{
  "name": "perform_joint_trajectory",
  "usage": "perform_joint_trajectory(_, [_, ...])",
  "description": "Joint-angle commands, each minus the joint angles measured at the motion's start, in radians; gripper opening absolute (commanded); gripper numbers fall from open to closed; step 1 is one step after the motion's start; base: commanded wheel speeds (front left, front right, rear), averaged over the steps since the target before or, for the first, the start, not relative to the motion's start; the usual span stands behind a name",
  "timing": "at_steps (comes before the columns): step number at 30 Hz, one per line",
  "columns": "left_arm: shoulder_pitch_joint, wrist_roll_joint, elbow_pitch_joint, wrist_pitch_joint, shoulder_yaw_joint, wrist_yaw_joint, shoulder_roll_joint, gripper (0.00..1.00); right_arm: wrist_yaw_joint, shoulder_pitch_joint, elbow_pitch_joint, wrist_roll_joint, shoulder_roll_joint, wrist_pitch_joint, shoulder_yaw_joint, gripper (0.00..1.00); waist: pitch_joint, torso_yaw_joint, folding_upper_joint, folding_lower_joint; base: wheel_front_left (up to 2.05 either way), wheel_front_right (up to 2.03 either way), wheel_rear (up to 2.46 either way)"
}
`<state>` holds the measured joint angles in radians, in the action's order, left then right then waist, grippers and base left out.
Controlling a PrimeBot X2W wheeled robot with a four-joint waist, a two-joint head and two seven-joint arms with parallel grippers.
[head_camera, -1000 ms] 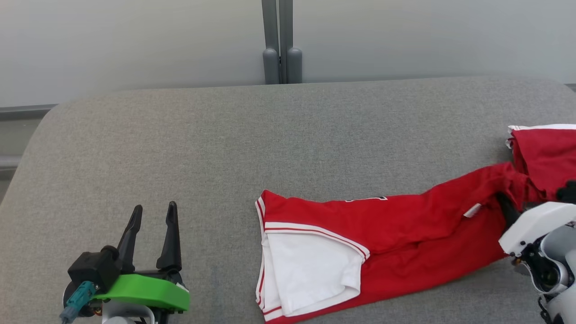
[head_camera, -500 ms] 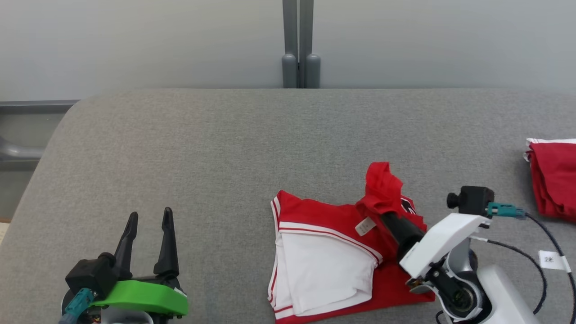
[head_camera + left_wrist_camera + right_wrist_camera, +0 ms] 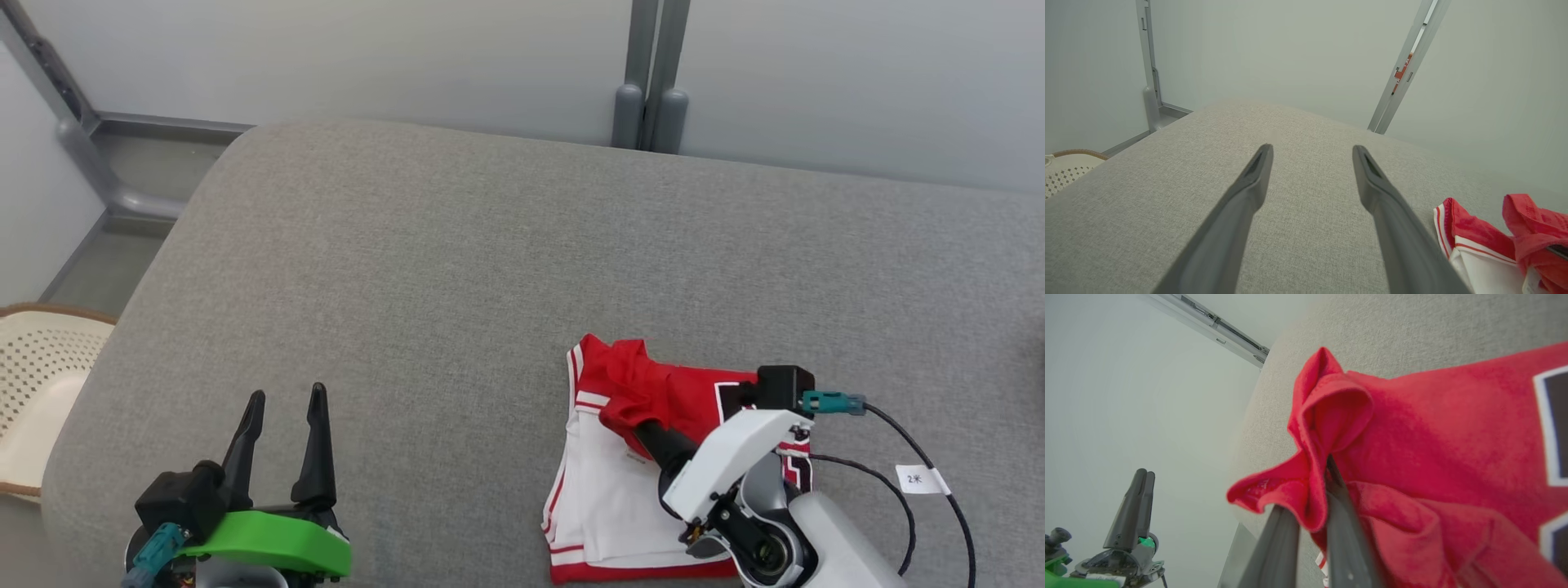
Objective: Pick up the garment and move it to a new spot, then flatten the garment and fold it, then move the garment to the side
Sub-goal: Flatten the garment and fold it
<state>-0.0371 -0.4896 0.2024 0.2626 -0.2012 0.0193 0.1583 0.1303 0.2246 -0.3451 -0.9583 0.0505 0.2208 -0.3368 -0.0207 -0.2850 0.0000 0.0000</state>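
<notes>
The garment (image 3: 600, 490) lies half-folded on the counter (image 3: 424, 269) at 5 o'clock. There the right fingers (image 3: 663, 443) are clamped on its red fold. At 7 o'clock the left fingers (image 3: 314, 441) are spread, empty.

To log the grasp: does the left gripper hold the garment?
No, the left gripper stands open above bare cushion, the garment lying beside it.
</notes>
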Motion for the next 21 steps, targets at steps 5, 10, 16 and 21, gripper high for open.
perform_joint_trajectory(5, [-0.020, 0.017, 0.009, 0.003, 0.003, 0.009, -0.009, 1.00, 0.001, 0.060, -0.090, -0.047, 0.002, -0.059, -0.073, 0.00, -0.019, -0.023, 0.0000, 0.0000, 0.00, 0.00, 0.00])
perform_joint_trajectory(10, [-0.022, 0.021, 0.013, 0.003, 0.011, 0.012, -0.012, 1.00, 0.001, 0.106, -0.176, -0.047, 0.002, -0.093, -0.121, 1.00, -0.028, -0.016, 0.0000, 0.0000, 0.00, 0.00, 0.00])
perform_joint_trajectory(16, [-0.016, 0.024, 0.015, 0.003, 0.023, 0.012, -0.011, 1.00, 0.001, 0.129, -0.119, -0.053, 0.006, -0.156, -0.134, 1.00, -0.016, 0.021, 0.0000, 0.0000, 0.00, 0.00, 0.00])
perform_joint_trajectory(21, [0.006, 0.026, 0.010, 0.002, 0.040, 0.011, -0.009, 1.00, 0.001, 0.106, -0.004, -0.040, 0.072, -0.197, -0.108, 1.00, 0.002, 0.072, 0.0000, 0.0000, 0.00, 0.00, 0.00])
